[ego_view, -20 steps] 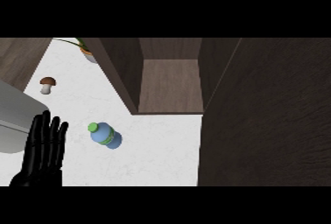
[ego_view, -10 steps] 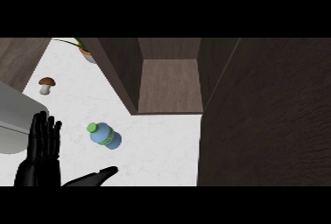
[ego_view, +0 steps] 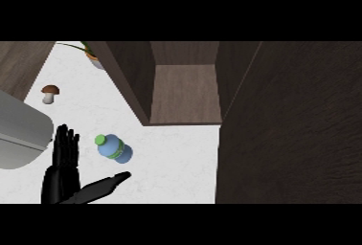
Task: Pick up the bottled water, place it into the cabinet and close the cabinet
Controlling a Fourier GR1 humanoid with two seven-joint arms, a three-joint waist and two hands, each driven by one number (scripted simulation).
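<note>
I see the left hand at the counter's near-left edge, fingers straight, thumb splayed wide, holding nothing. The bottled water lies just beside it, apart. Bare counter runs from the bottle to the open cabinet; its dark door walls off the right.

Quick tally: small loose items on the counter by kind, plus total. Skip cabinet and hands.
Bottled water: 1
Mushroom: 1
Potted plant, partly behind the cabinet wall: 1
Total: 3
</note>
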